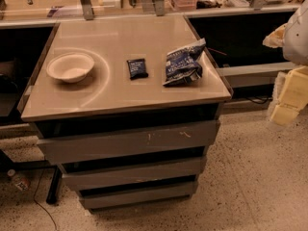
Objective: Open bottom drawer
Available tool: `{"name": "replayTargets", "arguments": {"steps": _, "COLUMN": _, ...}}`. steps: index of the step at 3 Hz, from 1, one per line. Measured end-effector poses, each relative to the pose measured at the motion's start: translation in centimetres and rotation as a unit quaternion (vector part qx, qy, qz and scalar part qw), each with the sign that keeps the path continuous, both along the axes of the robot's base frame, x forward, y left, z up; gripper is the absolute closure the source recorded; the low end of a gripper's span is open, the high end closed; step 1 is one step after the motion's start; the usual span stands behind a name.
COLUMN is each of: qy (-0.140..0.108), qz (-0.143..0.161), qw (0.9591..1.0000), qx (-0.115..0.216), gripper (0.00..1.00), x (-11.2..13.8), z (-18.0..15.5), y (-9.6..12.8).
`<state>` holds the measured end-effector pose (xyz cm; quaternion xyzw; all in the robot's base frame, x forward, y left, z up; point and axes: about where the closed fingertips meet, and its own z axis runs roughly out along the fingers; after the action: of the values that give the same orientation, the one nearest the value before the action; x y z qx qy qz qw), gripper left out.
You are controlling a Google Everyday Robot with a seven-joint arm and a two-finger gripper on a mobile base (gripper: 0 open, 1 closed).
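The bottom drawer is the narrowest of three grey drawer fronts, lowest on the cabinet, just above the floor. Its plain front sits set back under the middle drawer, with a dark gap above it. The top drawer is the widest and has white scratches. My gripper shows as pale yellow blocks at the right edge of the view, below a white arm part. It is well to the right of the cabinet and higher than the bottom drawer, touching nothing.
On the cabinet top stand a white bowl, a small dark packet and a blue chip bag. Speckled floor lies in front and to the right. A black stand foot and cable are at the lower left.
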<state>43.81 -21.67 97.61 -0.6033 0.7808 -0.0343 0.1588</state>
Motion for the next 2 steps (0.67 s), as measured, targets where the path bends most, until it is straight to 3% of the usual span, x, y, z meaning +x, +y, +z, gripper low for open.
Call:
{"name": "replayTargets", "arguments": {"steps": 1, "qy": 0.0, "qz": 0.0, "qw": 1.0, "qx": 0.0, "gripper": 0.0, "x": 0.0, "z": 0.0, "y": 0.0}}
{"name": "replayTargets", "arguments": {"steps": 2, "qy": -0.013, "qz": -0.002, "qw": 0.9997, "qx": -0.02, "gripper": 0.0, "x": 0.51, "z": -0.51, "y": -0.01}}
